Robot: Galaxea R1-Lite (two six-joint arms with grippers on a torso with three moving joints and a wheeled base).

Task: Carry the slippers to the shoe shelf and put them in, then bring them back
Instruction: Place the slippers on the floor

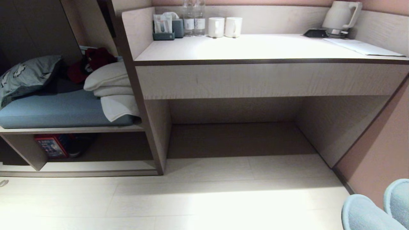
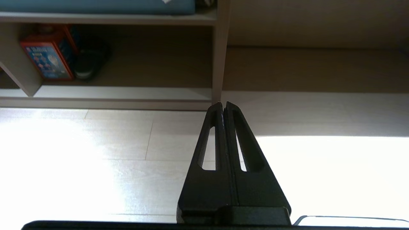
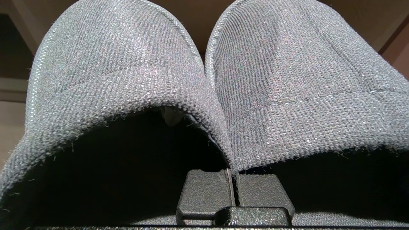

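Knitted grey-blue fabric fills our right wrist view: the slippers [image 3: 204,80] sit side by side, rounded toes pointing away, their coarse weave edged by a paler stitched rim. Our right gripper [image 3: 235,174] is pinched tight on the inner edges where the two uppers meet, one finger inside each dark opening. In the head view the same pair [image 1: 377,210] shows as two pale blue rounded toes at the lower right corner, raised above the floor [image 1: 204,198] of smooth pale planks.

Our left gripper [image 2: 223,105] hangs empty, its two black slotted fingers pressed flat together into a narrow wedge above the floor.

Ahead stands the shoe shelf [image 1: 96,166], a low open-fronted box of pale wood-grain boards with a dark back. Inside, near its left corner, a red printed box [image 1: 51,145] leans beside what may be a dark shoe [image 2: 89,60], too shadowed to be sure. A blue cushion [image 1: 60,110] lies on the board above it.
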